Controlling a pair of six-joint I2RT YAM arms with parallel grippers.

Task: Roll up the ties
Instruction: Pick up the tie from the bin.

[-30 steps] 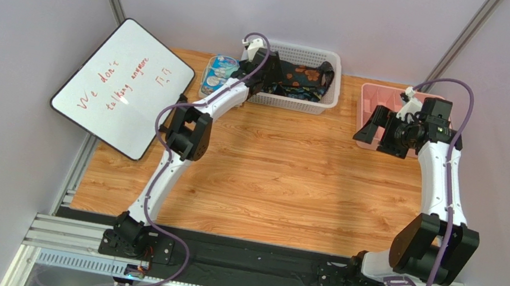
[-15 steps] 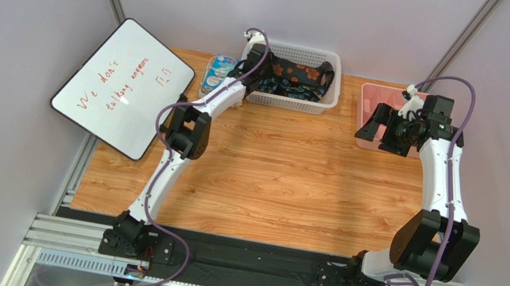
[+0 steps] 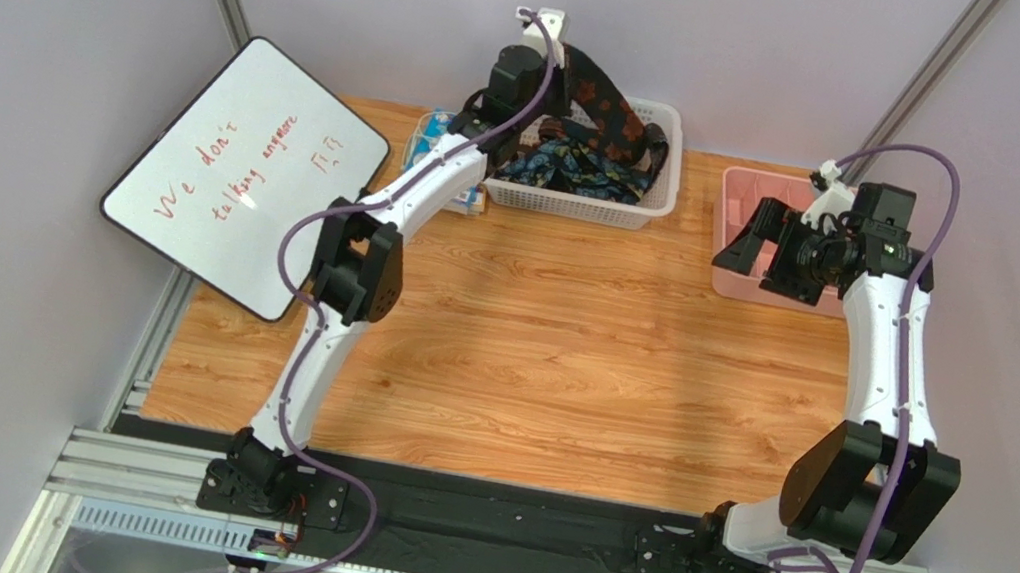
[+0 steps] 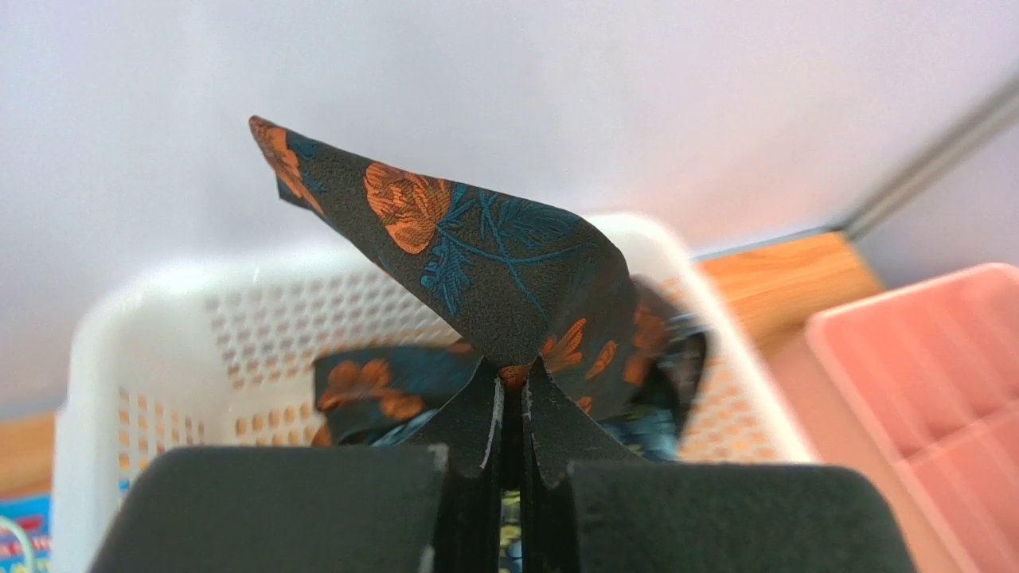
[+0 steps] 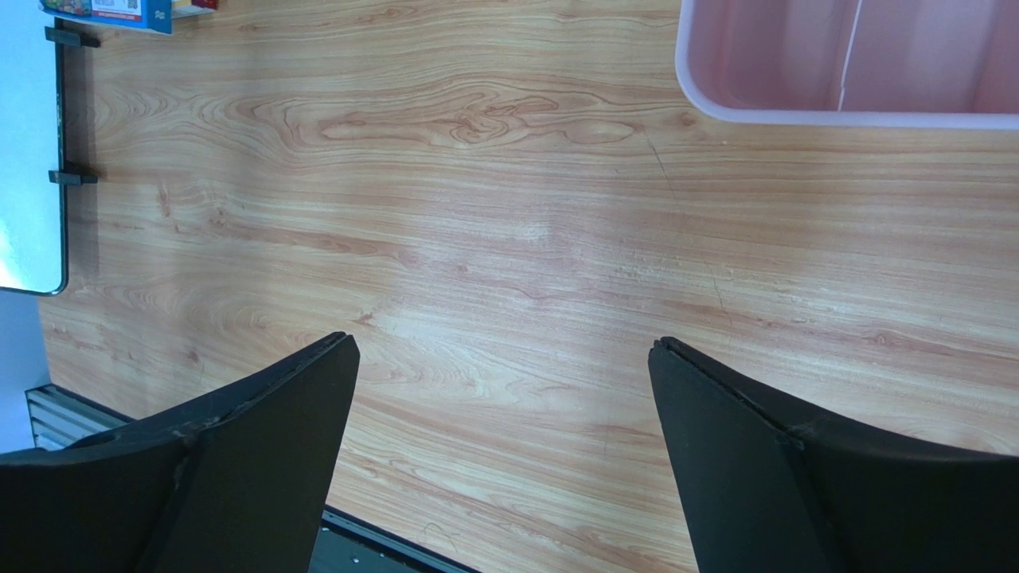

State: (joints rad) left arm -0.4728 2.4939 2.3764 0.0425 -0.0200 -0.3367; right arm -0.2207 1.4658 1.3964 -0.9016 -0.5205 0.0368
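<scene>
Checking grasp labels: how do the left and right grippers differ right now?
The left gripper is shut on a tie; the right gripper is open, holding nothing. The left gripper sits above the white basket; the right gripper hangs over the table near the pink tray. Both are black.

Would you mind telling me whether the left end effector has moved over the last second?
Yes: the left end effector rose from inside the white basket, lifting a tie.

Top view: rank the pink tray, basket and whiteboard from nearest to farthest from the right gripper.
1. pink tray: back right, overlapped by the right gripper in this view.
2. basket: back centre, to the gripper's left.
3. whiteboard: far left edge.
</scene>
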